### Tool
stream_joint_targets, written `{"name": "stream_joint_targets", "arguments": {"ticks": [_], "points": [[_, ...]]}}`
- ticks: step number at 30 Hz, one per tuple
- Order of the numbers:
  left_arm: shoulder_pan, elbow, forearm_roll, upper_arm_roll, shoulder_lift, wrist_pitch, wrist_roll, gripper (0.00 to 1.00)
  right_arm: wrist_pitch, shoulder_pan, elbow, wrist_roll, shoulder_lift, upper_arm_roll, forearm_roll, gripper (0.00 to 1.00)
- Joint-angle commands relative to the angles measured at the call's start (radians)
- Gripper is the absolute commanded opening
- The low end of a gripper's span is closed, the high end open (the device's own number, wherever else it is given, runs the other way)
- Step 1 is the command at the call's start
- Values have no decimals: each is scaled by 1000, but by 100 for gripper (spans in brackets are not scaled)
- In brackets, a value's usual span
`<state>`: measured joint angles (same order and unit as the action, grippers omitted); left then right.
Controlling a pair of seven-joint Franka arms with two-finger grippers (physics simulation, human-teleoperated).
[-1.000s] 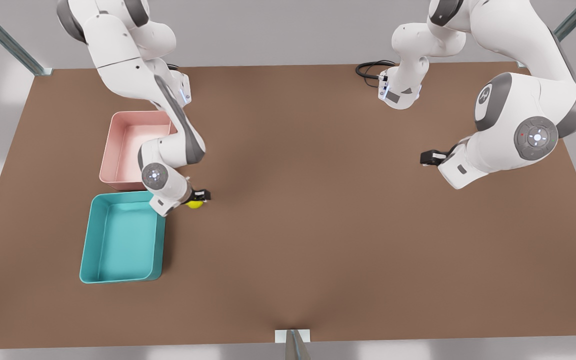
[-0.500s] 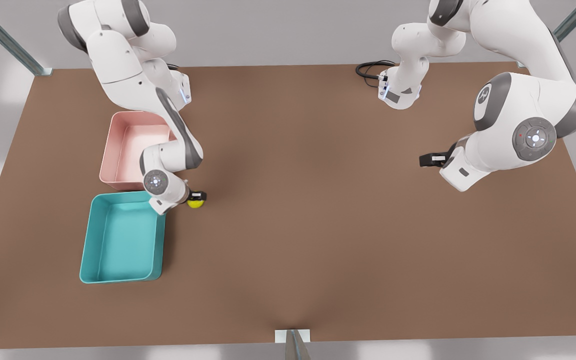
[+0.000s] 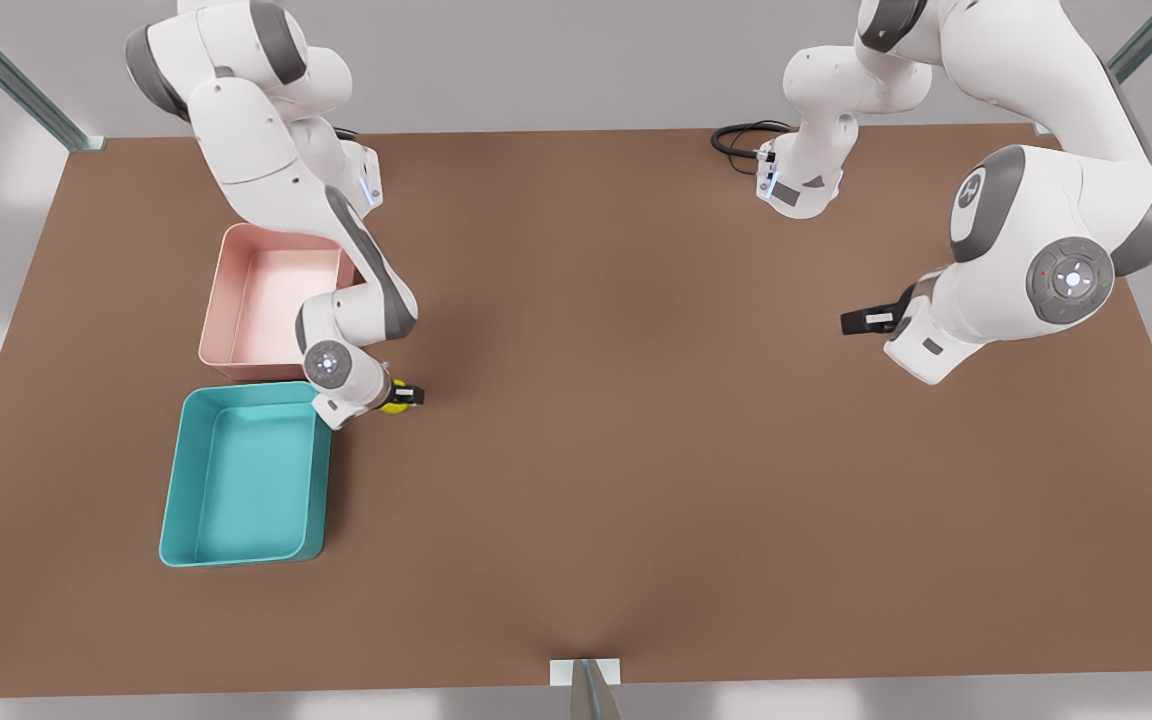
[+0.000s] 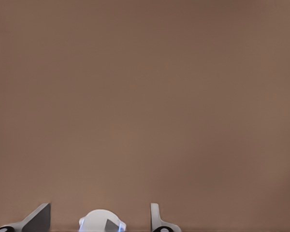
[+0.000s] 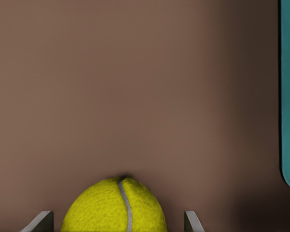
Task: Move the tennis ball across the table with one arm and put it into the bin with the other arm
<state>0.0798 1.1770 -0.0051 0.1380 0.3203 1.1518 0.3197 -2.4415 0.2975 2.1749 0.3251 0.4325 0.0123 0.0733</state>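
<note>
The teal bin lies nearest; just beyond its far corner, at about two o'clock, the right end effector straddles the tennis ball on the bench, fingers apart, not clenched. Closing off-centre could roll it away. The left end effector waits released far off at three o'clock.

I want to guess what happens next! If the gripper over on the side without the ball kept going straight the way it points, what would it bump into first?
Probably just the table. The left gripper waits at the front view's right, fingers open, and its wrist camera looks straight onto bare brown tabletop. How far off the top is, I can't tell.
</note>
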Motion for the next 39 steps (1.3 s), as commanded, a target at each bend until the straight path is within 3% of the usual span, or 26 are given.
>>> {"name": "stream_joint_targets", "arguments": {"ticks": [1, 12, 13, 16, 20, 26, 29, 33, 37, 39], "points": [[0, 0, 0, 0, -1, -21, 52, 100, -7, 0, 3, 28, 5, 1, 2, 100], [1, -3, 4, 0, -1, -35, 70, 100, -10, 11, 3, 28, 23, 1, 2, 98], [1, -3, 4, 3, -1, -37, 71, 100, -10, 11, 3, 28, 25, 1, 2, 95], [3, -3, 4, 2, -1, -34, 71, 100, -8, 17, 2, 28, 28, 1, 2, 72], [1, -3, 4, 11, -1, -34, 76, 100, 4, 14, -24, 22, 23, 1, 0, 69], [1, -3, 2, 11, -1, -34, 76, 100, 25, 5, -131, -32, -43, 1, 0, 69], [3, -3, 0, 12, -1, -35, 76, 100, 95, -96, -283, -268, -28, -8, -15, 69], [3, -3, 2, 12, -1, -35, 76, 100, 121, -265, -311, -534, -23, -14, -49, 69], [3, -3, 2, 12, 0, -35, 76, 100, 125, -291, -368, -583, 61, -72, -112, 69], [3, -3, 2, 12, 0, -34, 76, 100, 125, -302, -368, -578, 71, -75, -110, 100]]}}
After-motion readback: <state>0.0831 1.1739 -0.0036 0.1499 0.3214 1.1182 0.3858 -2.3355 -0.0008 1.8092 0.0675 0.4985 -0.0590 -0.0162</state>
